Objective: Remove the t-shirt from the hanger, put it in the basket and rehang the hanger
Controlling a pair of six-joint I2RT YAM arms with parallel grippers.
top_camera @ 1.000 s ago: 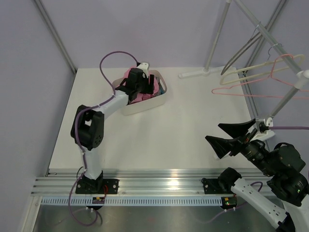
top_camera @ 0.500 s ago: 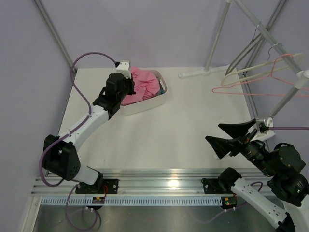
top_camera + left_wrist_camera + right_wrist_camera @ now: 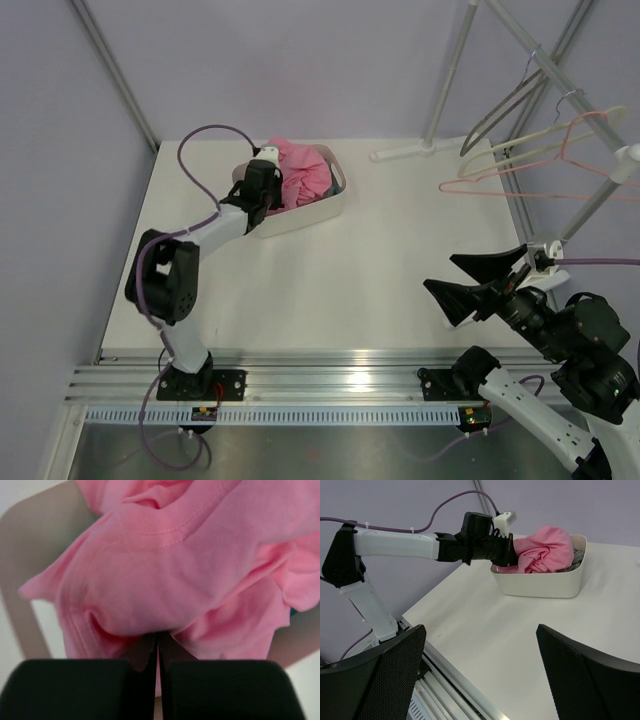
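Observation:
The pink t-shirt (image 3: 305,172) lies bunched in the white tub (image 3: 310,215) at the back of the table, free of any hanger. My left gripper (image 3: 268,190) reaches in over the tub's left rim. In the left wrist view it (image 3: 157,637) is shut, its tips pressed against a fold of the t-shirt (image 3: 175,565). The dark hanger (image 3: 497,112) hangs bare on the rack at the back right. My right gripper (image 3: 440,275) hovers open and empty over the table's front right, far from both. The right wrist view shows the t-shirt (image 3: 545,547) heaped above the tub (image 3: 540,585).
A cream hanger (image 3: 530,135) and a thin pink wire hanger (image 3: 540,187) hang on the same rack as the dark one. The rack's metal poles (image 3: 450,70) rise at the back right. Grey cloth (image 3: 576,557) shows under the pink fabric in the tub.
The left gripper was open over the tub, and has moved left to the tub's left rim and shut. The right arm has stayed put.

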